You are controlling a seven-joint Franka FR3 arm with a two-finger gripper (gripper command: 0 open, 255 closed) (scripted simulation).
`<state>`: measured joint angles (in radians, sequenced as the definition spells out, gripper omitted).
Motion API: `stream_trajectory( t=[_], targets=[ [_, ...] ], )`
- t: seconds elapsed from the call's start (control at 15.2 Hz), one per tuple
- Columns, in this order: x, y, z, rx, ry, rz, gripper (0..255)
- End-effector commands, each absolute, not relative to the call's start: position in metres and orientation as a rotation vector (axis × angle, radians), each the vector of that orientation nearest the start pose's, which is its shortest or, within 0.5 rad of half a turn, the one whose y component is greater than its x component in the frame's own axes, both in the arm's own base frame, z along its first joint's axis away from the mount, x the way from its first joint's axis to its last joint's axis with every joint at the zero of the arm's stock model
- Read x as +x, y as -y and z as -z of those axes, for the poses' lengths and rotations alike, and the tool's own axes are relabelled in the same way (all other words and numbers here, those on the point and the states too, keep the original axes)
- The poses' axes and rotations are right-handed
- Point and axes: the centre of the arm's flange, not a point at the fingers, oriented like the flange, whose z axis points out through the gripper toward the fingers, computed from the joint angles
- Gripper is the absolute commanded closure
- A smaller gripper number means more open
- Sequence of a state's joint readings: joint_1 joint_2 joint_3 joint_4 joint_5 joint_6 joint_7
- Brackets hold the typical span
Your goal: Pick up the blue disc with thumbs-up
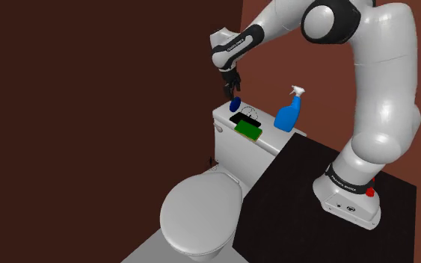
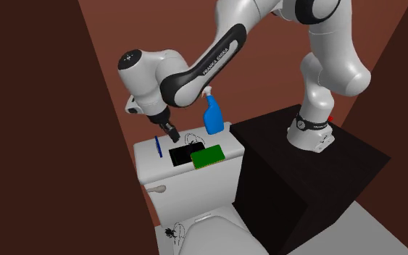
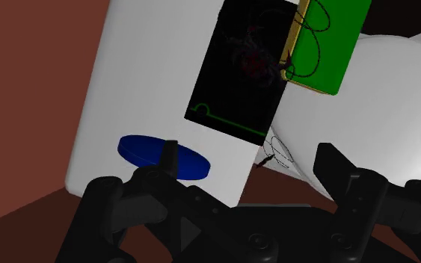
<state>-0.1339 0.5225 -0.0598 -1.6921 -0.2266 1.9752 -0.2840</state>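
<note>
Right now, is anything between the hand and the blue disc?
Nothing visible is. The open hand hangs just above the blue disc near one end of the tank lid. The black card, green block and spray bottle sit farther along the lid, clear of the way down.

White arm (image 1: 384, 97), dark joints (image 1: 328, 21), black 2-finger pincer (image 1: 231, 94)

We cannot make out any mark on the blue disc (image 3: 137, 147), and in the wrist view one finger (image 3: 169, 161) of the gripper (image 3: 250, 149) covers part of its rim. The green block (image 3: 328, 45) is cut by that view's edge, the arm (image 1: 380, 97) by the shoulder view's top edge.
</note>
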Motion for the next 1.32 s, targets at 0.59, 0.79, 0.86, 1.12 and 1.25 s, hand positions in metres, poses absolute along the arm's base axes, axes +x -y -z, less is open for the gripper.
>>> stream_trajectory(
  t=[0.59, 0.79, 0.86, 1.12, 1.25],
  targets=[
    [0.691, 0.177, -0.194, -3.285, 0.361, -0.543, 0],
    [0.691, 0.177, -0.178, -3.285, 0.361, -0.543, 0],
    [0.691, 0.177, -0.175, -3.285, 0.361, -0.543, 0],
    [0.691, 0.177, -0.175, -3.285, 0.361, -0.543, 255],
    [0.690, 0.177, -0.175, -3.285, 0.361, -0.543, 255]
  ],
)
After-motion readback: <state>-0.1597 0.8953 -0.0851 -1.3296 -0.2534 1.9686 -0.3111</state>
